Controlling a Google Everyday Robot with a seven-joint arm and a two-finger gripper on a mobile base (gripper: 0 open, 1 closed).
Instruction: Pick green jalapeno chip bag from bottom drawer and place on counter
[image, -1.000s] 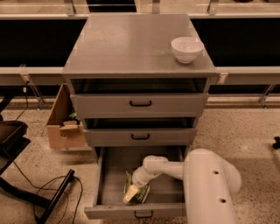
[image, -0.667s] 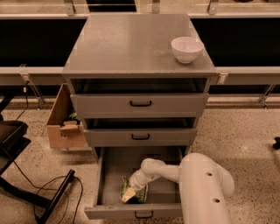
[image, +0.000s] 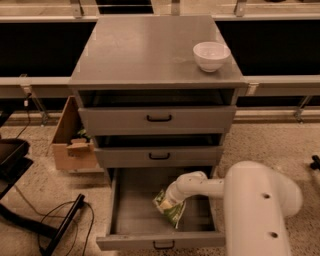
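Observation:
The bottom drawer (image: 150, 240) is pulled open, with a small black handle on its front panel. My white arm reaches into it from the right. My gripper (image: 168, 200) is inside the drawer and shut on the top of the green jalapeno chip bag (image: 172, 212). The bag hangs crinkled and tilted below the gripper, near the drawer's middle right. The fingers are mostly hidden by the wrist and the bag. The counter (image: 145, 50) is the flat grey top of the cabinet above.
A white bowl (image: 211, 55) stands on the counter's right front. The two upper drawers (image: 159, 120) are slightly open. A cardboard box (image: 70, 145) sits on the floor left of the cabinet, with black cables (image: 60, 225) and a black chair base (image: 10, 160) further left.
The gripper has moved right and slightly up inside the drawer, and the bag has come with it, off the drawer floor's left-middle.

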